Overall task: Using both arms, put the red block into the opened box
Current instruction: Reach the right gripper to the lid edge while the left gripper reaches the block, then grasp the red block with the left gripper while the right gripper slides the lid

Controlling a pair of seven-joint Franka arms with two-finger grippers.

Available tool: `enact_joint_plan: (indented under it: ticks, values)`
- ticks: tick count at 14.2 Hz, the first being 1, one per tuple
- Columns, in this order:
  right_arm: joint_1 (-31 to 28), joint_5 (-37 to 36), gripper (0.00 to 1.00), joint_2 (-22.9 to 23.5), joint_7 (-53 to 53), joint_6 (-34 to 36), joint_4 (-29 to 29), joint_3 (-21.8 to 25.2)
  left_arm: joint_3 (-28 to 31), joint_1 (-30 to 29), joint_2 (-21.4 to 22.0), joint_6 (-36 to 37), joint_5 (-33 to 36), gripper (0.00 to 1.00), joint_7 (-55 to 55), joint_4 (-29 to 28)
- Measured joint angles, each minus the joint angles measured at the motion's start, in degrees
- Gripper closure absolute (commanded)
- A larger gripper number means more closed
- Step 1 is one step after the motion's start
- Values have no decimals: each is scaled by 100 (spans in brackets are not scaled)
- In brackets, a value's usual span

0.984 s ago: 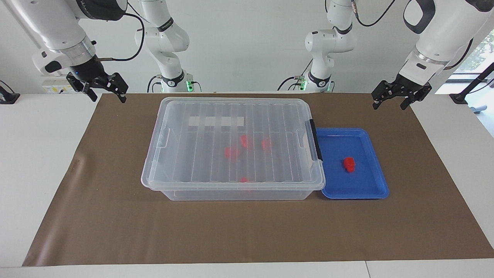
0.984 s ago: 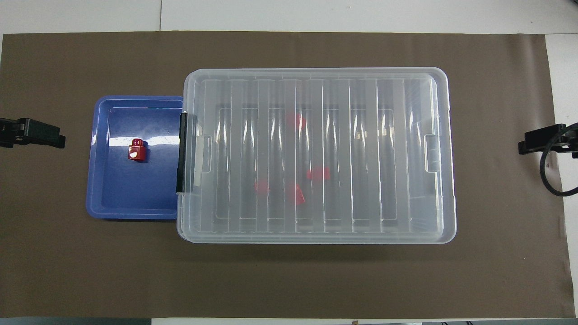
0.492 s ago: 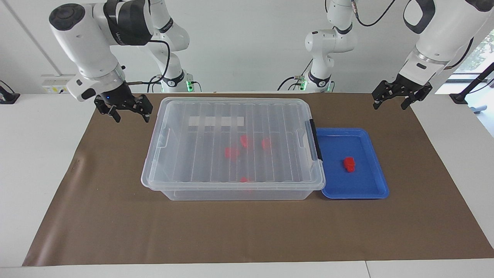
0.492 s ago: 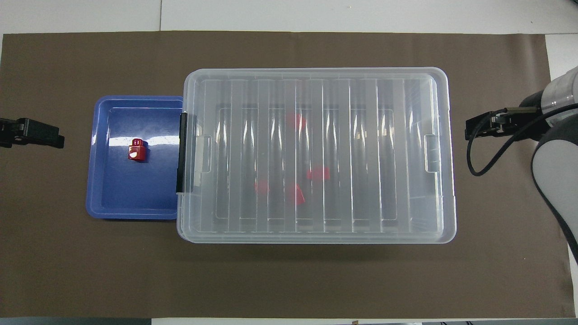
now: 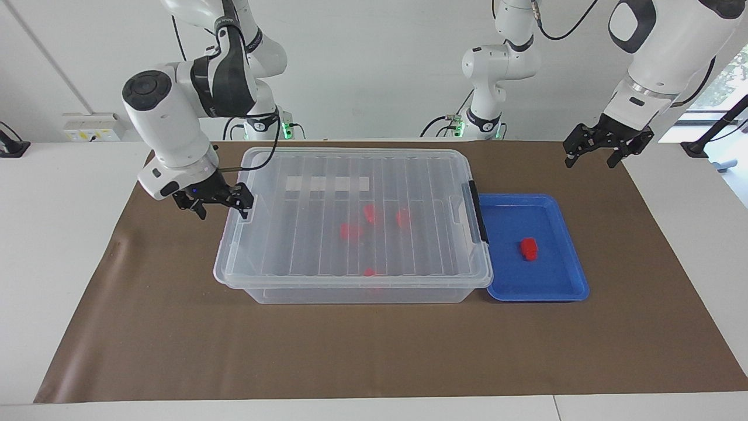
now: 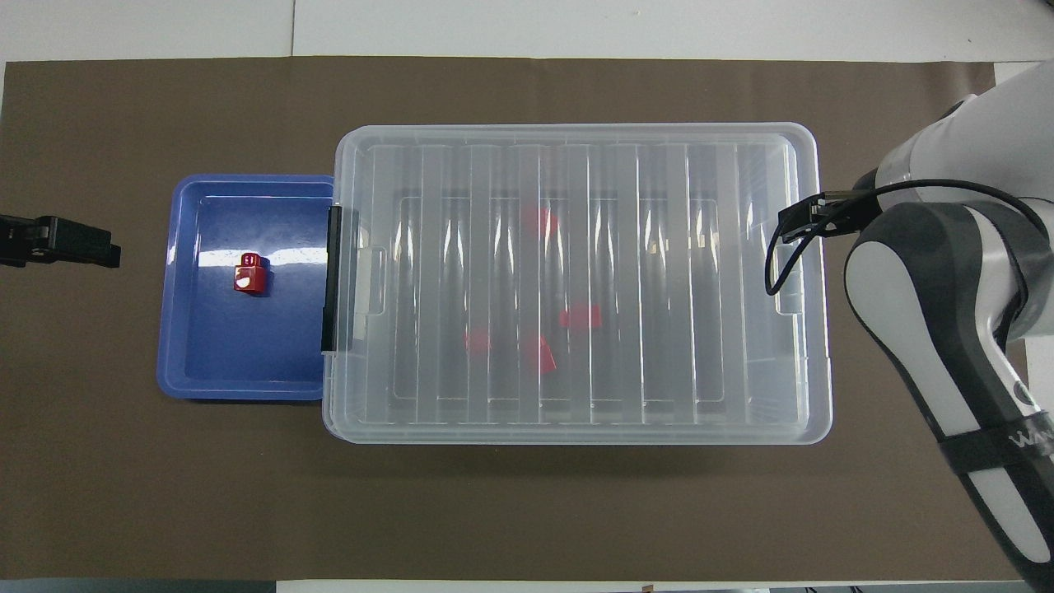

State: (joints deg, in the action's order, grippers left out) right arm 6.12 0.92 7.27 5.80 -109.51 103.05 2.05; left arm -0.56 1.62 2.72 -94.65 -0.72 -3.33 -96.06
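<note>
The red block [image 5: 529,248] [image 6: 249,274] lies in a shallow blue tray [image 5: 514,278] [image 6: 247,354] beside the box, toward the left arm's end of the table. The box [image 5: 304,234] [image 6: 700,288] is a large clear bin with its ribbed lid on. Several red pieces show dimly through the lid. My right gripper [image 5: 222,211] hangs open just over the box's end rim at the right arm's end, with nothing between its fingers. Above the mat's end edge past the tray, my left gripper [image 5: 591,156] waits open and empty.
A black clip handle [image 5: 474,210] [image 6: 333,280] sits on the box's end next to the tray. A brown mat [image 5: 350,351] covers the table's middle, with white table around it. Two slimmer white arms [image 5: 257,58] [image 5: 497,64] stand at the robots' edge.
My right arm has swung in from the mat's end edge and come down to the box's end rim. The left arm, box, tray and block have not moved.
</note>
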Motion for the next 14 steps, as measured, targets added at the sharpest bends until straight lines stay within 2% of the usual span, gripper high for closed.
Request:
enact_joint_plan:
  ticks: [4, 9, 14]
  values:
    - [-28, 0, 0, -62, 0, -163, 259, 19, -1, 0, 73, -512, 0, 0, 0, -483]
    - [-274, -1, 0, -158, -404, -219, 412, 32, -7, 22, 23, -1786, 0, 0, 0, -1442]
    - [-435, 4, 0, -161, -603, -227, 456, 36, -25, 150, -462, -2980, 0, 0, 0, -2151]
